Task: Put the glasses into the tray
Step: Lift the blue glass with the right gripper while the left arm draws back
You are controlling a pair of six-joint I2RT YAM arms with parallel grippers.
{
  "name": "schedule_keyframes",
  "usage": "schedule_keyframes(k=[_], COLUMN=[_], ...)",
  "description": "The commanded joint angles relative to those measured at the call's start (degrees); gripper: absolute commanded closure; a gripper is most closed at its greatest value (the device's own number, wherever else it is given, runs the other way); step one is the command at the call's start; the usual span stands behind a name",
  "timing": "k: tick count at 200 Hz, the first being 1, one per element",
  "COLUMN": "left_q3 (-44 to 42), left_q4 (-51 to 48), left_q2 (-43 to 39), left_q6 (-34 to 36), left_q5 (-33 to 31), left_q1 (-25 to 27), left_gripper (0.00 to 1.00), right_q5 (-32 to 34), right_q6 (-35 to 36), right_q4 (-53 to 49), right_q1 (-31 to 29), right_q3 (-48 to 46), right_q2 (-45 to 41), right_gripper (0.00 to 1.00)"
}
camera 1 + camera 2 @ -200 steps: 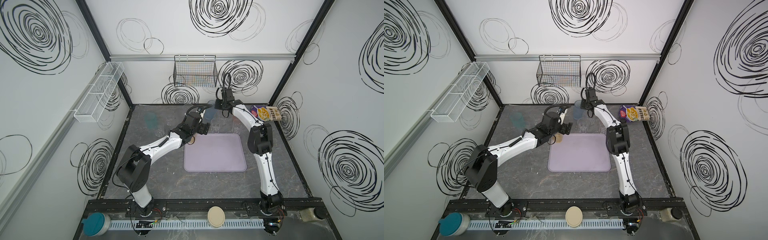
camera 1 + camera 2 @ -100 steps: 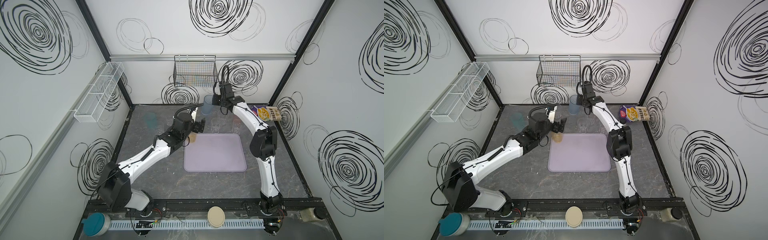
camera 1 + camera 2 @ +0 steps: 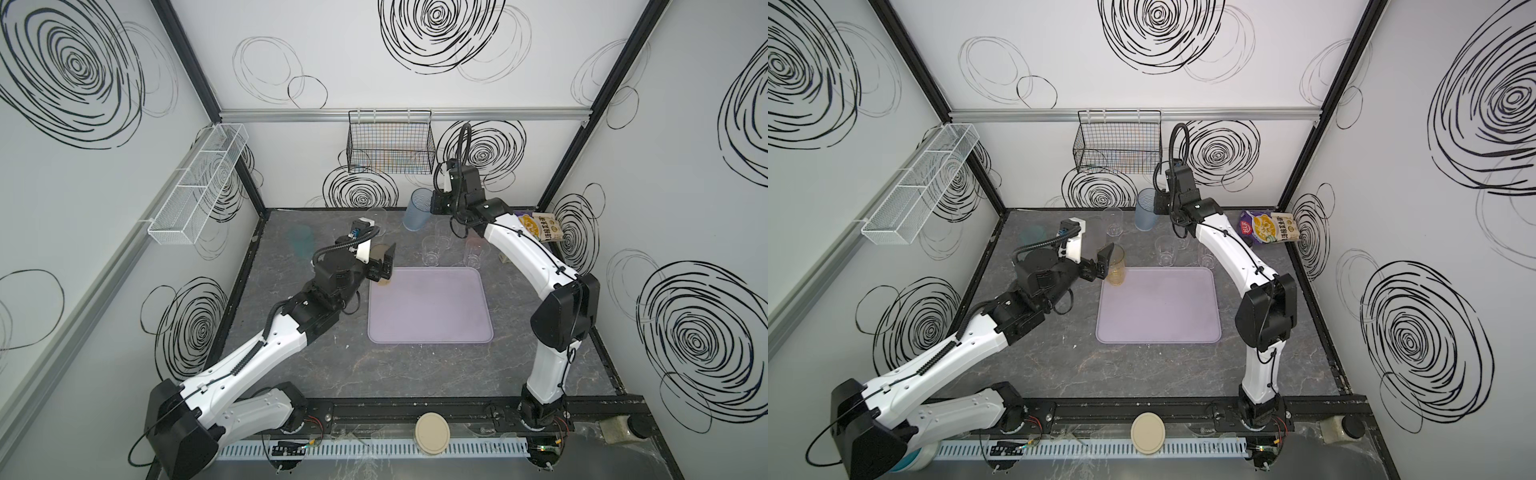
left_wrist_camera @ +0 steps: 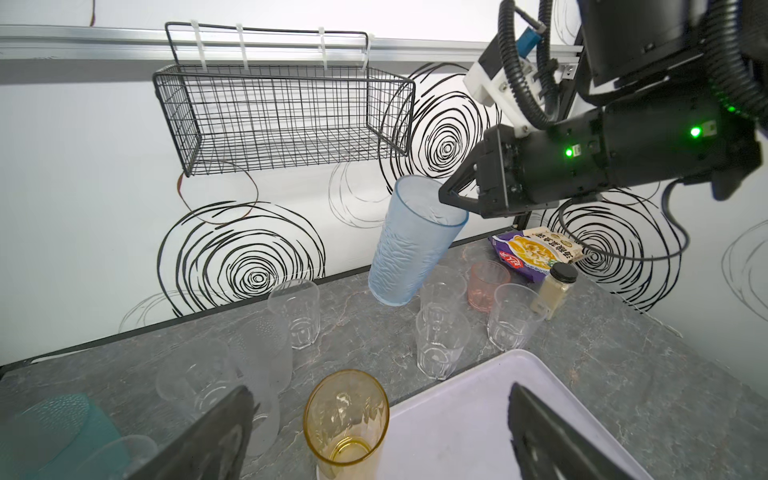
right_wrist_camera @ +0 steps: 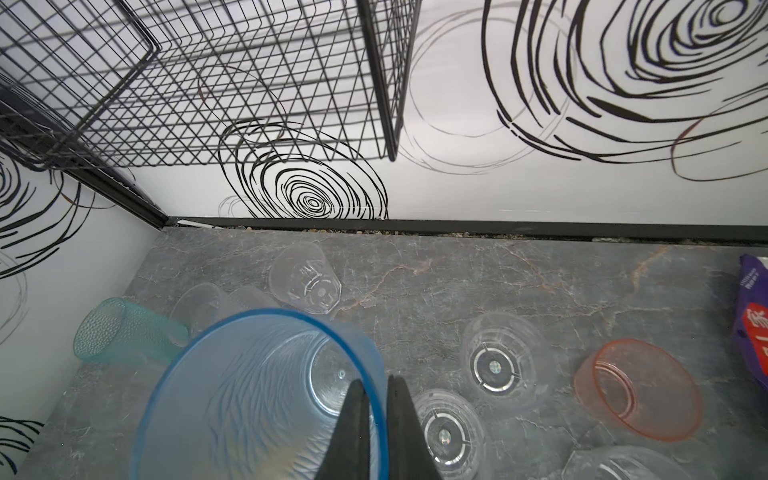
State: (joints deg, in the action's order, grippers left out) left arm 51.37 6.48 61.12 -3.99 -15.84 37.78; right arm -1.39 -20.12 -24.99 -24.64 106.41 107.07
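Jaws of the right gripper [image 5: 376, 386] pinch one blue glass [image 5: 249, 395] by its rim, tilted above the counter [image 3: 415, 374] at 12 o'clock of the tray [image 3: 430, 307]. The left gripper [image 4: 380, 390] gapes around one amber glass [image 4: 345, 419], upright on the tray's 10 o'clock corner. From 10 to 1 o'clock sit one pink glass [image 4: 486, 286], one teal glass [image 5: 124, 336], two frosted glasses [image 4: 268, 345], about six clear glasses [image 4: 440, 349]; snack bag [image 4: 536, 249], bottle [image 4: 552, 291] at 2.

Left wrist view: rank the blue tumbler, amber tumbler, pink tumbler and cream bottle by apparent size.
1. blue tumbler
2. amber tumbler, nearer the camera and cropped
3. pink tumbler and cream bottle look alike; unranked
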Motion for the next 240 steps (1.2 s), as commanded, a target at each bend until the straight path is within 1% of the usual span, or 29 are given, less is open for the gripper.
schedule_keyframes(k=[1,23,75,106,124,143,154,172,196,210,234,240], left_q3=[-2.63,-4.61,-10.73,-13.58,-14.51,-15.29,-15.5,-16.22,-18.33,-19.75,-22.83,-23.42], left_q4=[0.43,-1.15,-4.53,-7.96,-10.26,-11.71,-12.46,-12.95,-12.16,-11.8,-9.86,-9.44], left_q2=[-3.13,-6.31,-13.82,-18.21,-20.08,-21.04,-21.22,-21.56,-21.18,-21.18,-21.86,-22.01], left_q6=[0.08,0.53,-1.71,-5.43,-7.83,-9.02,-9.7,-11.93,-16.24,-19.27,-20.27,-21.74], left_q5=[-2.05,-2.99,-3.24,-2.02,-3.75,-5.08,-4.8,-6.19,-7.05,-7.94,-10.94,-11.5], left_q1=[-0.06,-0.58,-3.06,-6.87,-8.79,-8.93,-8.9,-8.81,-8.48,-7.32,-4.34,-3.83], left_gripper=[0.02,0.01,0.01,0.01,0.02,0.03,0.04,0.05,0.07,0.07,0.07,0.07], right_q5=[2.24,3.2,6.96,9.23,11.18,12.77,14.0,16.64,16.8,16.95,16.86,16.4], right_q6=[0.78,0.59,0.72,0.89,0.47,-0.8,-1.43,-2.69,-4.88,-6.31,-8.51,-8.94], right_q4=[2.04,2.3,1.33,0.49,-0.05,0.01,-0.02,0.02,1.83,2.64,5.64,6.73], right_q1=[-1.2,-2.11,-5.04,-7.18,-8.91,-11.81,-14.14,-18.09,-22.3,-24.7,-28.22,-29.03], right_q3=[-2.97,-7.04,-16.26,-22.31,-25.71,-29.08,-30.86,-33.44,-36.88,-38.11,-39.9,-40.31], right_q2=[-5.15,-8.82,-18.18,-23.66,-26.16,-28.34,-29.0,-29.3,-28.77,-27.65,-25.44,-24.51], right_gripper=[1.0,1.0,1.0,1.0,1.0,1.0,1.0,1.0,1.0,1.0,1.0,1.0])
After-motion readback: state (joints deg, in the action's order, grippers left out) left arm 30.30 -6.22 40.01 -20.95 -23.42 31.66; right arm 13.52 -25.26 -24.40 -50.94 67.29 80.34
